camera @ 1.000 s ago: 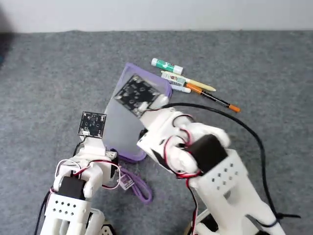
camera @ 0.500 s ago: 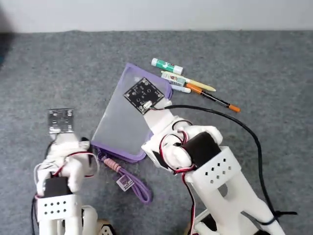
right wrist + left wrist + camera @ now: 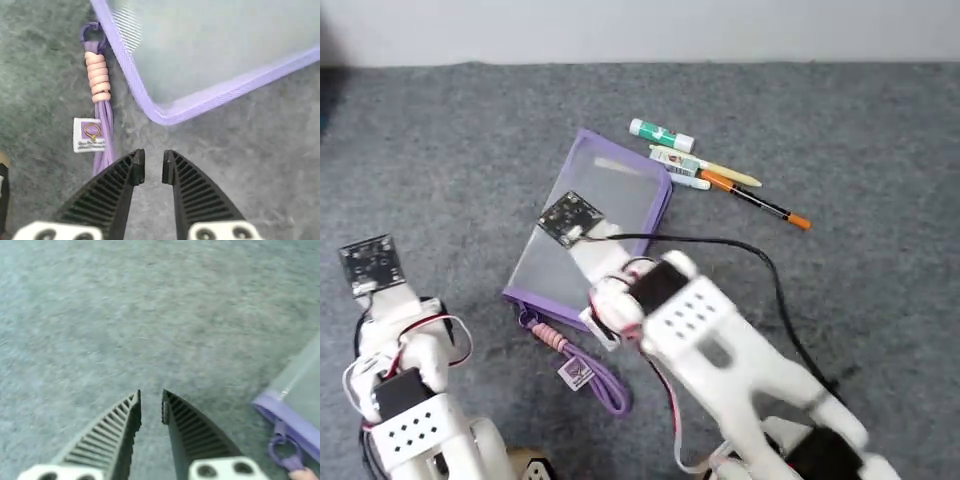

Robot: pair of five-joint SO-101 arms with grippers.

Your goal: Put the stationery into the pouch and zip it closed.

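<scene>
The pouch [image 3: 610,205] is translucent with purple trim and lies flat mid-table; it also shows as pouch [image 3: 210,50] and pouch [image 3: 300,395]. Its purple strap [image 3: 97,75] with pink beads and a tag trails off the near corner. A green-capped glue stick [image 3: 661,134] and several pens [image 3: 720,172] lie just past the pouch's far right corner, outside it. My right gripper [image 3: 153,157] hovers over carpet by the pouch's near corner, slightly open and empty. My left gripper [image 3: 151,397] is slightly open over bare carpet, left of the pouch.
The left arm [image 3: 400,380] stands at the near left, the right arm [image 3: 720,350] at the near centre with its black cable [image 3: 770,270] looping right. Grey carpet covers the table; a pale wall edge runs along the back.
The left arm has pulled away from the pouch's near corner to the left. The right arm has come down at the pouch's near corner.
</scene>
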